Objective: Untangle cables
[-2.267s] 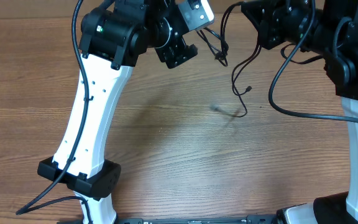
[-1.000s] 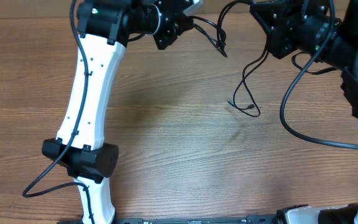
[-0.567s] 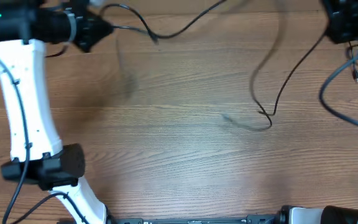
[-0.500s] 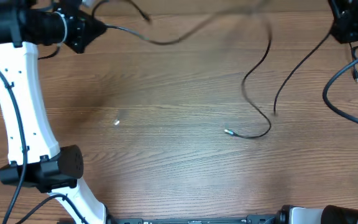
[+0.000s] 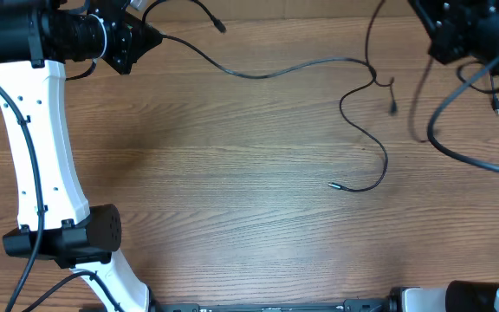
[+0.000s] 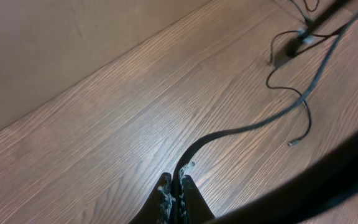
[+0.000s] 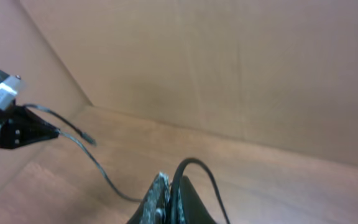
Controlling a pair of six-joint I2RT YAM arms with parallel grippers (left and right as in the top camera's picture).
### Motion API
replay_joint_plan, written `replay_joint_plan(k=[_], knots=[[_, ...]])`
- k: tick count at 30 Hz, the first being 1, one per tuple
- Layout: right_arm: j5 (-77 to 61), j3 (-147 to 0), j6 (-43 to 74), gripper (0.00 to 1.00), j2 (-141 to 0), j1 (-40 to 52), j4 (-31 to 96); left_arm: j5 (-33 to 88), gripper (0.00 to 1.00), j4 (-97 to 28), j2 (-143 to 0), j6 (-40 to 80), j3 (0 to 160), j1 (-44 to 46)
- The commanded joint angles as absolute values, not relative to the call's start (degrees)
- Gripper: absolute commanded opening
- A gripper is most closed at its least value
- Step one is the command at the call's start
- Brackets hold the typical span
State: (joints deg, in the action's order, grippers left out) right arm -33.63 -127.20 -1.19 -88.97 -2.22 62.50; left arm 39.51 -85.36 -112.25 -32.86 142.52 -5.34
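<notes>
Thin black cables cross the wooden table. My left gripper [image 5: 142, 40] is at the far left back, shut on one cable [image 5: 267, 73]. This cable stretches right, curls down and ends in a small plug [image 5: 333, 185] on the table. In the left wrist view the fingers [image 6: 165, 190] pinch it as it leads away. My right gripper [image 7: 171, 185] is shut on a second cable [image 7: 194, 163]. Overhead this second cable [image 5: 372, 39] hangs at the back right. It meets the first cable near a hook-like bend [image 5: 376, 80], and its loose end [image 5: 392, 108] dangles below.
The left arm's white link [image 5: 37, 147] and base [image 5: 68, 238] stand at the left. The right arm's own thick lead [image 5: 457, 152] loops over the right edge. Plain brown walls [image 7: 229, 62] close off the back.
Both arms have swung apart from the middle, the left far to the left. The bunched cables are now drawn out across the table. The plug end has shifted slightly right.
</notes>
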Motion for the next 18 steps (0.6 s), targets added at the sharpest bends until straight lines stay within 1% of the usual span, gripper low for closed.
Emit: replay_joint_plan(k=[1,4,7,10,13,15,18], knots=[[-32.86,-128.66,1.61,0.04,-89.89,-0.14,57.52,37.19,0.04,-85.41,-108.97,-31.03,142.78,-5.76],[-28.58,-129.6,6.09,0.04,-89.82,-0.23,48.88,34.0,0.04,-85.91,-107.66,-30.11,142.78,-5.76],[-28.32,-131.92,10.26,0.04,-89.82,-1.89,41.95,27.16,0.04,-86.78,-105.89,-28.95,142.78,-5.93],[-28.29,-134.37,11.16,0.04,-89.82,-2.76,38.06,21.89,0.04,-86.8,-103.88,-26.68,142.78,-7.35],[-27.05,-136.38,11.16,0.04,-89.82,-3.55,35.77,20.73,0.04,-86.78,-101.69,-24.36,142.78,-11.07],[-23.88,-137.71,11.14,0.04,-89.82,-4.8,36.07,20.32,0.04,-86.91,-100.27,-22.02,142.78,-15.0],[-22.59,-138.41,11.2,0.04,-89.82,-8.97,37.82,20.32,0.04,-88.33,-98.39,-20.58,142.78,-21.61]])
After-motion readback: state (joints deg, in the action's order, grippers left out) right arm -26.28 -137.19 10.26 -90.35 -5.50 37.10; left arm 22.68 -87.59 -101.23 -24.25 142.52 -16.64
